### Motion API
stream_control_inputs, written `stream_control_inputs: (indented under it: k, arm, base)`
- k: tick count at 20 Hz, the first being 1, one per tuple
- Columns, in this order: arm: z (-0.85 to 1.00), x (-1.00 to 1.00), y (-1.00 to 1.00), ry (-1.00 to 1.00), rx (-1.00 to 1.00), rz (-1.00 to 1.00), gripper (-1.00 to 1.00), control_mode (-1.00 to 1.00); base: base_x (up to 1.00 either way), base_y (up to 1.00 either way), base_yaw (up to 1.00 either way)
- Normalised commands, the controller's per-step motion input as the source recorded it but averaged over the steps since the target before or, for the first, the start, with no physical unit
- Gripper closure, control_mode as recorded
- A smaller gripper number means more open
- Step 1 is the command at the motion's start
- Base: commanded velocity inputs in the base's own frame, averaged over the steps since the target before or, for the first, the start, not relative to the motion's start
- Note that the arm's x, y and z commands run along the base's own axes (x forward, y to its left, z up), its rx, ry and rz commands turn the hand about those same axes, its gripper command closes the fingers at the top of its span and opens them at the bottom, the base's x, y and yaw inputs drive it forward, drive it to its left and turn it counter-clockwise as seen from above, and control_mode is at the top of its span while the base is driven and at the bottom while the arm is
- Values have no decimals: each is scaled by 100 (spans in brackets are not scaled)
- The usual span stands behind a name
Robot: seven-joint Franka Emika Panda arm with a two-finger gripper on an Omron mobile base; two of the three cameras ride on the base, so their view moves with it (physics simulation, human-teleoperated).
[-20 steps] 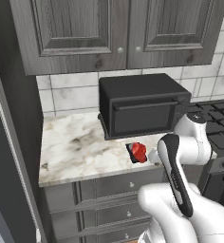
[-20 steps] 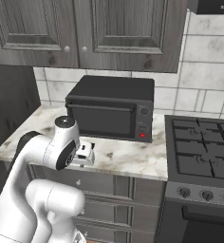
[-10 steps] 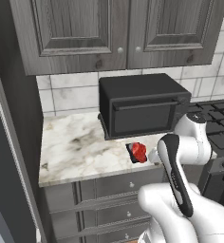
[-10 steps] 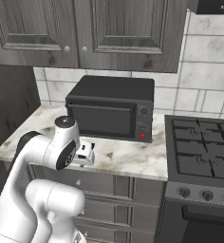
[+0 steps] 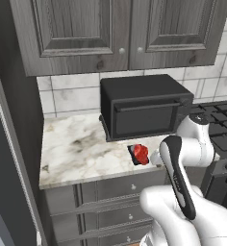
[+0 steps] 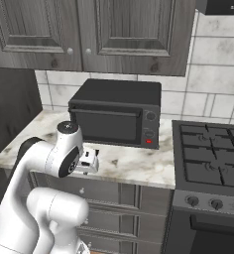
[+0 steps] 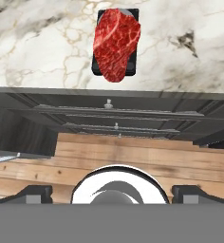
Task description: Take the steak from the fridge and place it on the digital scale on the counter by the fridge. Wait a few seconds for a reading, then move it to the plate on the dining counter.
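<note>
On the counter [image 5: 77,149] in the left base view, the steak [image 5: 141,153] sits on the scale [image 5: 133,153] in front of the toaster oven [image 5: 144,110], same as a second ago; nothing has shifted. Right base view: arm parked at the counter [image 6: 129,166] edge, unmoved. Hand view: steak [image 7: 116,43] overhangs the black scale [image 7: 131,66], and the gripper [image 7: 112,192] hangs well back over the drawers [image 7: 109,114], jaws spread wide, holding nothing. I judge this as the wait for a reading; the plate move comes next.
</note>
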Motion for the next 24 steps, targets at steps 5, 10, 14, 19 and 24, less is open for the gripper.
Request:
stream_control_inputs:
  k: [5, 10, 14, 19, 24]
  arm:
    - [0, 0, 0, 0, 0, 0, -100, -100]
    - [0, 0, 0, 0, 0, 0, -100, -100]
    - [0, 0, 0, 0, 0, 0, -100, -100]
    - [0, 0, 0, 0, 0, 0, -100, -100]
    - [0, 0, 0, 0, 0, 0, -100, -100]
  base:
    - [0, 0, 0]
    - [0, 0, 0]
    - [0, 0, 0]
    - [0, 0, 0]
    - [0, 0, 0]
